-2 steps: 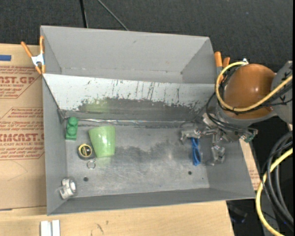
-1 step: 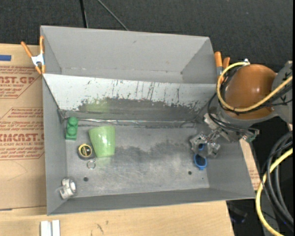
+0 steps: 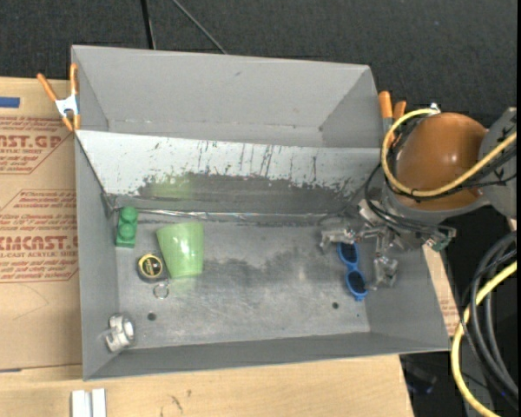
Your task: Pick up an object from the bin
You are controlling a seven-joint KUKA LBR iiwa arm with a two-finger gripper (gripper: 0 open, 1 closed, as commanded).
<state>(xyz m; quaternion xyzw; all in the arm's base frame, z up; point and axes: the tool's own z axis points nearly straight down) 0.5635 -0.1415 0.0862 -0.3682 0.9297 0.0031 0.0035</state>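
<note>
- The gripper [image 3: 361, 252] is low in the right end of the bin [image 3: 243, 159], close to the right wall, with the arm's orange cover above it.
- Its fingers [image 3: 333, 233] stand apart, one toward the middle of the bin and one toward the right wall.
- A small pair of blue sunglasses [image 3: 356, 281] lies on the floor just under and between the fingers; whether they touch it is not clear, and they are not clamped on it.
- Well apart, at the left end, a light green cup [image 3: 182, 250] lies on its side.
- A small green block [image 3: 126, 227] stands just left of the cup.
- A round black and gold disc [image 3: 150, 267] lies by the cup's lower edge.
- A silver metal piece [image 3: 118, 333] sits in the near left corner.
</note>
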